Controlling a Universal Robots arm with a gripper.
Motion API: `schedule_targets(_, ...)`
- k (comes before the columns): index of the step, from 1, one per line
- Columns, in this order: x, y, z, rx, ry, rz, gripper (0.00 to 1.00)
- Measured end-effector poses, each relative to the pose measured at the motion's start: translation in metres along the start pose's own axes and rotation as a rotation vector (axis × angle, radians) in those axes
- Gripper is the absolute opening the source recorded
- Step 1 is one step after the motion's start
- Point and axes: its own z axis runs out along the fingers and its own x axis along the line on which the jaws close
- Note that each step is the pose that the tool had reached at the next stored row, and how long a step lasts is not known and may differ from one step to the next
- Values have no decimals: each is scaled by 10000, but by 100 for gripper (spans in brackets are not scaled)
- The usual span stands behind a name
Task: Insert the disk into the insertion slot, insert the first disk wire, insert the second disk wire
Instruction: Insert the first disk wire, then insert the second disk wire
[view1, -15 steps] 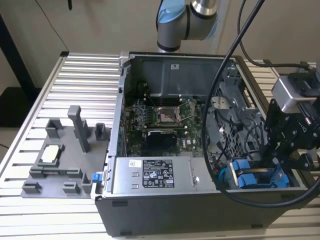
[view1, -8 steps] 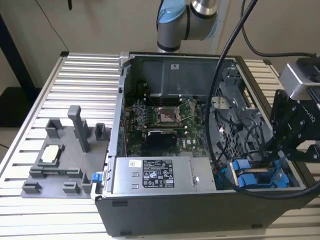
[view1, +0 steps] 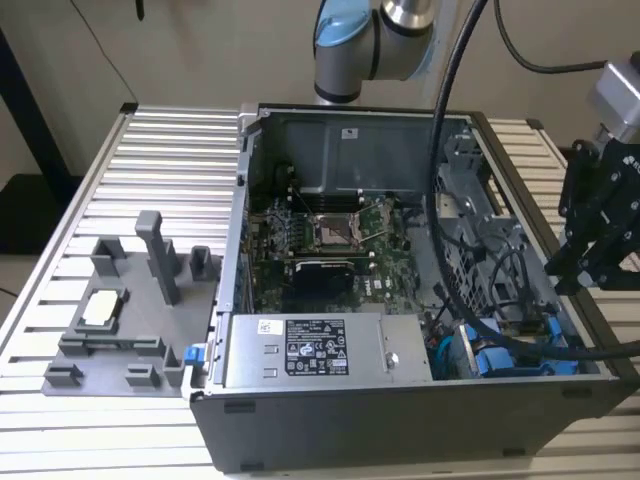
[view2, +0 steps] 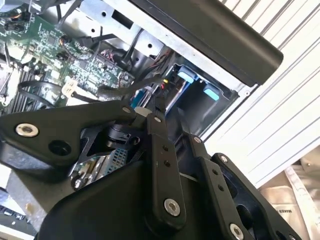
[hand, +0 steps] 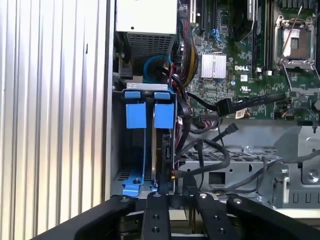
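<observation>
At the exterior view's left, a bench (view1: 60, 200) of ribbed aluminium slats, carrying a matte grey plastic fixture (view1: 120, 320) of blocky posts. Mid-frame, an open sheet-metal computer case (view1: 300, 430), with a boxy grey power supply (view1: 310, 350) at the front and a glossy green motherboard (view1: 330, 255) behind. Further right, low in the case's corner, the bright blue plastic frame of the disk (view1: 497, 358). At the far right, the black angular claw (view1: 575, 262), hovering over the case's edge, apart from the disk. Clenched or released: neither, just partly open.

Shown more plainly in the first wrist view: the disk standing edge-on inside the insertion slot (hand: 120, 176), a narrow bay of grey perforated steel against the case wall. Two flat blue tabs (hand: 164, 116) side by side at its end. Round black wires (hand: 210, 150) looping just beside; plugged or loose, cannot tell.

In the second wrist view, from the opposite side: black linkages with bright rivets up close, the blue tabs beyond, tucked under the case's dark rim.
</observation>
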Motion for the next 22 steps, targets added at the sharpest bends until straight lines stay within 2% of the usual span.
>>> schedule_targets(2,-5,3,-58,0,-1,-1,27)
schedule_targets(8,-9,4,-69,0,1,0,27)
schedule_targets(12,-54,3,-65,0,1,0,27)
schedule_targets(15,-114,1,-60,0,1,-1,27)
schedule_targets(22,-352,-3,-41,0,4,0,27)
